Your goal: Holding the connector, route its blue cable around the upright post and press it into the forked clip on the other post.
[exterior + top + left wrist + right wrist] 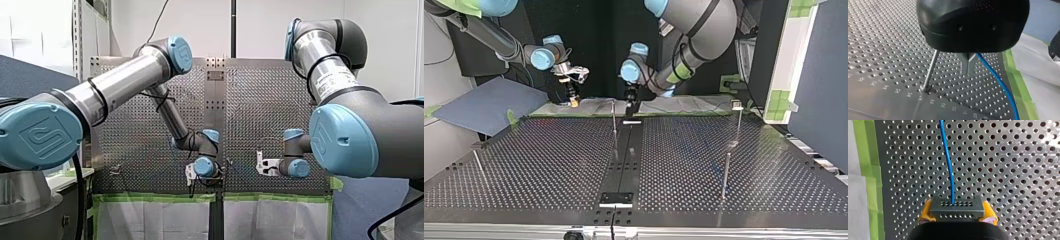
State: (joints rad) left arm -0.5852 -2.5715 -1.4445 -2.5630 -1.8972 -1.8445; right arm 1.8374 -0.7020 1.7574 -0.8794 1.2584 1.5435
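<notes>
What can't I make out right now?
The blue cable: runs past the right wrist view's edge; too thin for the top view.
The forked clip: too small in the top view.
Whether my left gripper holds the cable: its housing hides that in the left wrist view.

My right gripper [957, 214] clamps its yellow pads [926, 211] on both sides of the dark connector [957, 207]. From the connector's face, the blue cable [948, 162] runs ahead over the perforated table [1010, 170]. Green tape [866, 170] lies well off to one side.
</notes>
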